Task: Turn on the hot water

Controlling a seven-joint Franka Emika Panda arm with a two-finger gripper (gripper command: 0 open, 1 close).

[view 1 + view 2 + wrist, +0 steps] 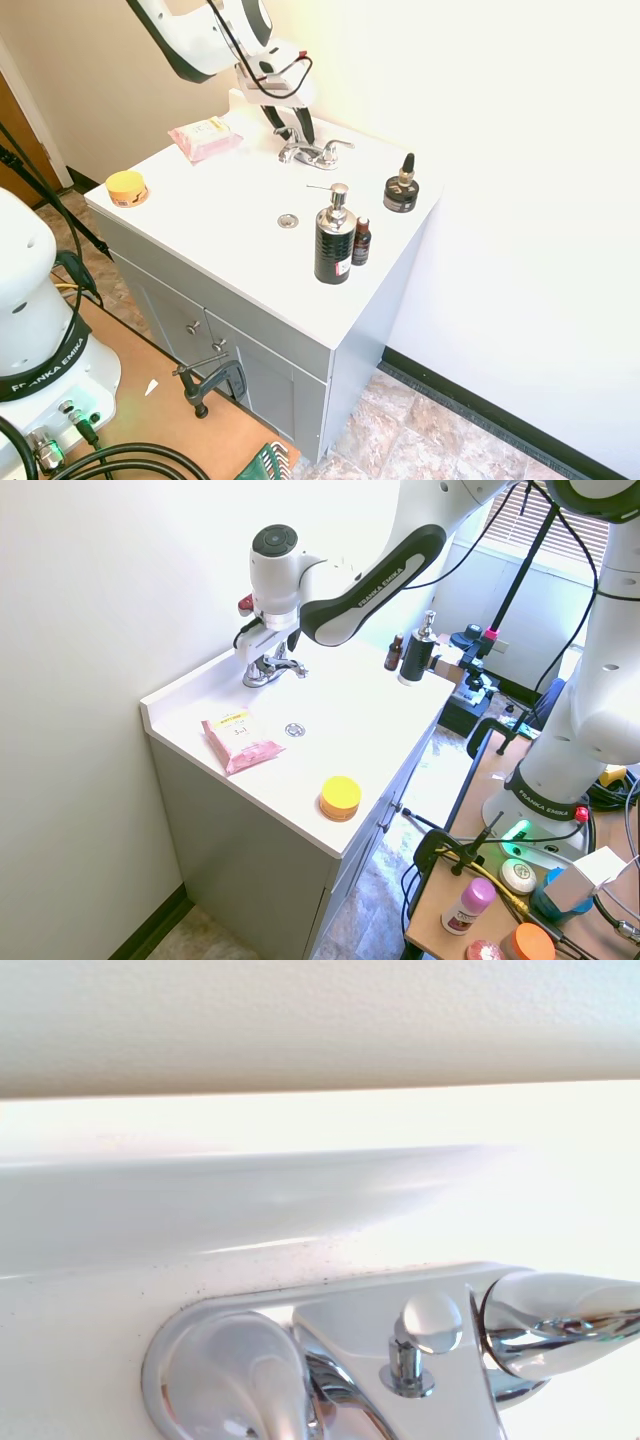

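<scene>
- Directly beneath the end effector point(293, 135) sat the faucet point(313, 152), its two levers ranged along the worktop's point(230, 190) back edge.
- Whether its fingers were spread or pressed together, I could not tell.

Faucets: we count one chrome faucet point(312, 152) with two lever handles.
Soap bottles: we see one black pump bottle point(334, 240).
Small dark bottles: one point(361, 242), just beside the pump bottle.
Black round jars: one point(401, 187).
Pink wipe packs: one point(241, 742).
Yellow tubs: one point(340, 797).
Drain rings: one point(288, 220).
Cabinet knobs: we count two point(193, 327).
</scene>
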